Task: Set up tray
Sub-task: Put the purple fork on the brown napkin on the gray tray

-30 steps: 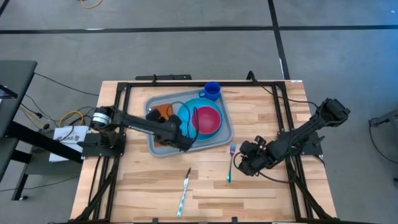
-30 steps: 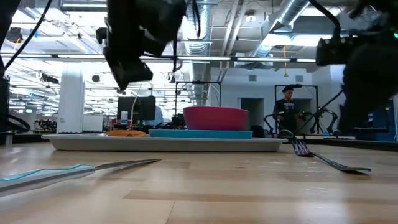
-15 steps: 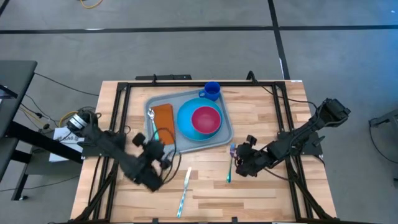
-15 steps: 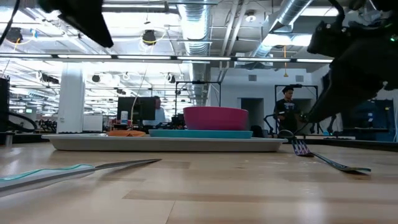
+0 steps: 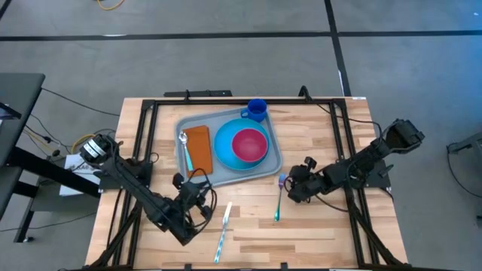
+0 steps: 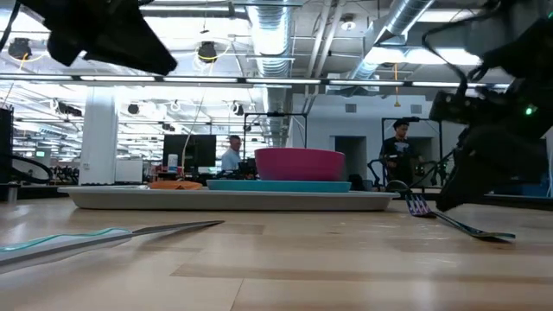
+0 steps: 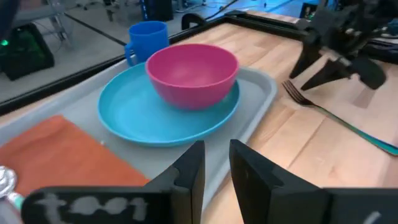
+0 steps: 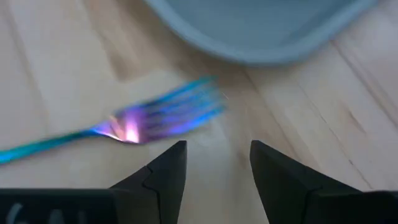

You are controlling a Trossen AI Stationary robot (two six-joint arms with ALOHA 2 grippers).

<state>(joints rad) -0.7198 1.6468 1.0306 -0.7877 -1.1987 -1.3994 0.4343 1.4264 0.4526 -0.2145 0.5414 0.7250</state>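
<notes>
Your left gripper (image 7: 216,163) is showing its jaws with only a narrow slit between them, and nothing is sitting in that slit. In the high view it (image 5: 190,208) is hanging over the wooden worktop (image 5: 316,233) just in front of the near rim of the large light grey-blue rectangular plastic tray (image 5: 274,164), beside the long teal-handled table knife (image 5: 223,231).

Your right gripper (image 8: 216,163) is holding its jaws parted with a clear gap, gripping nothing. It (image 5: 297,186) is hovering over the iridescent blue-purple fork (image 8: 140,124), whose tines are lying close to the tray's rounded corner (image 8: 261,37) without touching it.

The tray is sitting at the back middle of the worktop. You are looking at a round bright blue plate (image 7: 134,115) resting in it, with a pink round bowl (image 7: 191,73) standing on that plate. A flat rust-brown rectangular napkin (image 5: 199,146) is lying in the tray beside the plate, with a silver spoon (image 5: 184,145) along its outer edge. A blue plastic mug (image 5: 256,110) is standing at the tray's far edge; whether on or just off the rim, I cannot tell.

In the low view, two people (image 6: 399,152) are showing in the room behind.
</notes>
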